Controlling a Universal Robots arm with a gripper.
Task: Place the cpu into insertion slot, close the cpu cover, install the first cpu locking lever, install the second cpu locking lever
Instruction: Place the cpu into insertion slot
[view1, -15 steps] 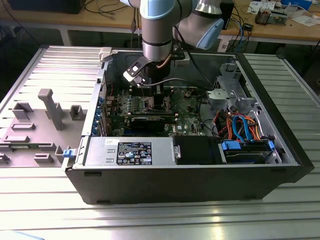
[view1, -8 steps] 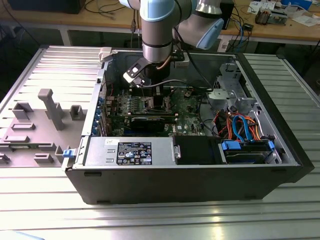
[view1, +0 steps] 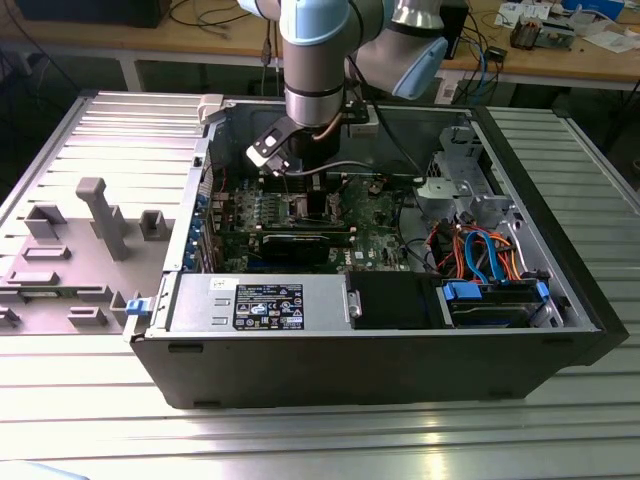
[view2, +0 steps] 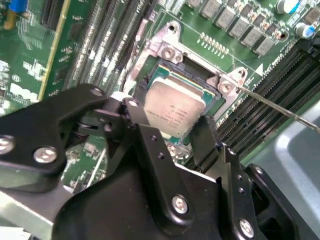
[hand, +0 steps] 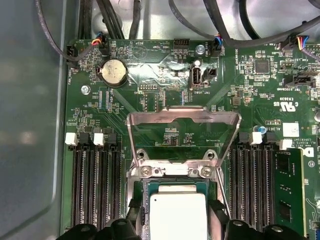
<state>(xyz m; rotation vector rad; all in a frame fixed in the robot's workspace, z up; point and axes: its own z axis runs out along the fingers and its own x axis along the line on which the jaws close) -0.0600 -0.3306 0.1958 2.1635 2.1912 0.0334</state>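
Inside the open computer case (view1: 380, 370), the hand (view2: 169, 122) held its open fingers around two opposite edges of the cpu, not yet gripping it, right over the insertion slot (view2: 200, 80). Just beyond, the cpu cover (hand: 182, 114) stood swung open on its hinge.

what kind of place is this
Probably a robotics lab or workshop: a pale blue and silver robot arm reaches into an open black computer case on a ribbed metal table, with a cluttered wooden workbench behind.
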